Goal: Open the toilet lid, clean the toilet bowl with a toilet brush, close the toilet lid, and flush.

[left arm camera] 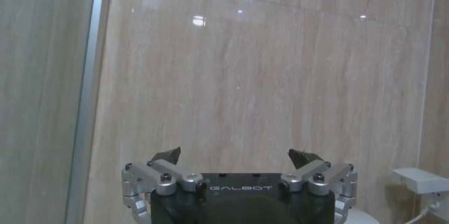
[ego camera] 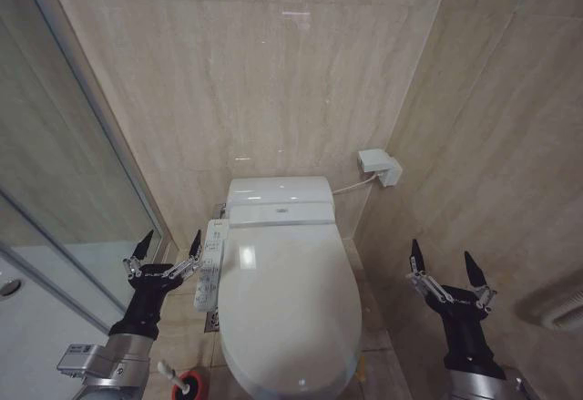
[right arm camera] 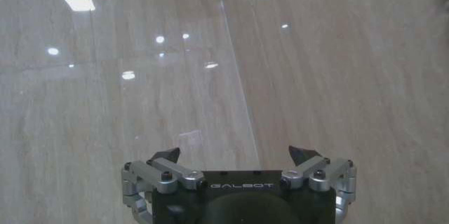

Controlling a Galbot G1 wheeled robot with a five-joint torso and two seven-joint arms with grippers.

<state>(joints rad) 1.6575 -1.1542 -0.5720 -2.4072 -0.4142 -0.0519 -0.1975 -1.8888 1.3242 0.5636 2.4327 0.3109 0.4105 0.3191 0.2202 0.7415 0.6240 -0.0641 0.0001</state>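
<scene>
The shut toilet lid (ego camera: 287, 313) hides the whole bowl, its near end and the toilet brush (ego camera: 182, 382) beside it run off the head view's lower edge, and the side control panel (ego camera: 210, 275) carries buttons too small to read.

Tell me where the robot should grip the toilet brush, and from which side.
Grip the thin white handle of the toilet brush, which sticks up tilted out of its red holder on the floor. Probably come from above with the open left gripper, the nearer one.
</scene>
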